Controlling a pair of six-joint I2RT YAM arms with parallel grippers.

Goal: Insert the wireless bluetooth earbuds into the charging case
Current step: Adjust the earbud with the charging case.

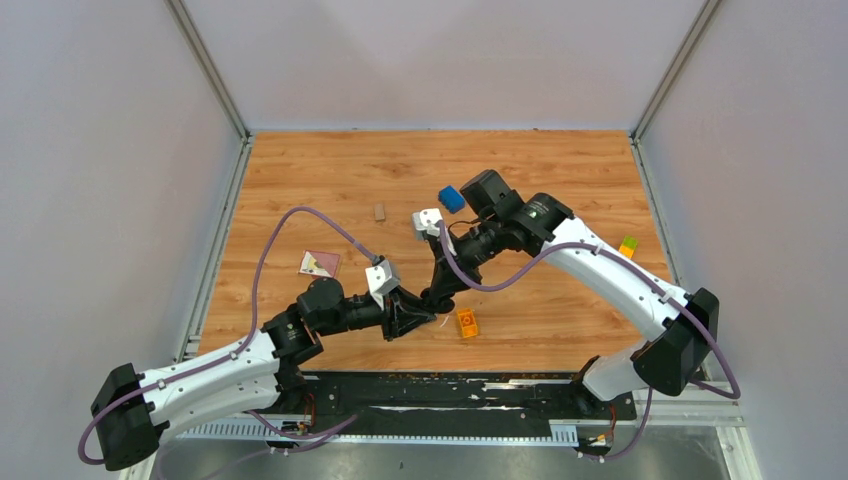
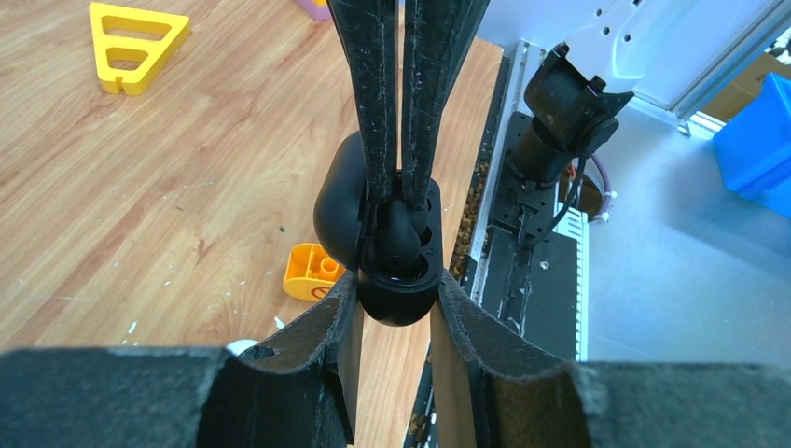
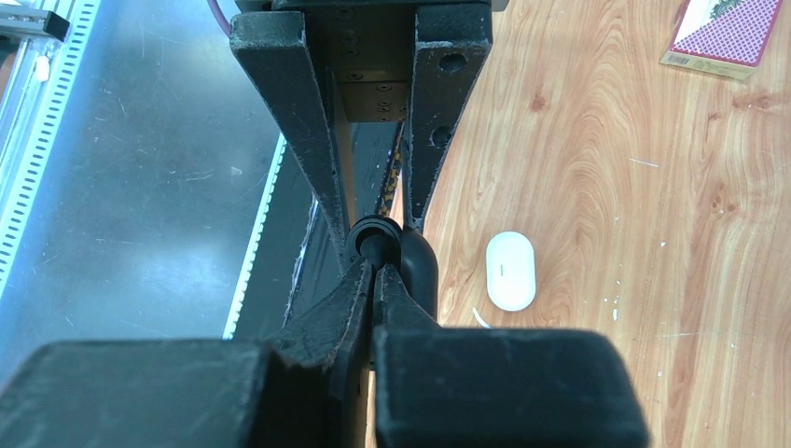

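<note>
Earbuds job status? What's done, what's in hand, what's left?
Done: the black case, lid open, is clamped in the left end effector. In hand: the right end effector, shut on a dark earbud, holds it at a well in that case. Left: seating and releasing it; the second earbud isn't visible. A white oval case lies closed on the table, untouched.

My wooden table (image 1: 560, 170) is carrying an orange block (image 1: 467, 322), a blue block (image 1: 451, 198) and a maroon card pack (image 1: 320, 263). A white oval case (image 3: 511, 271) and a yellow triangle (image 2: 137, 45) are lying flat on it too.
</note>
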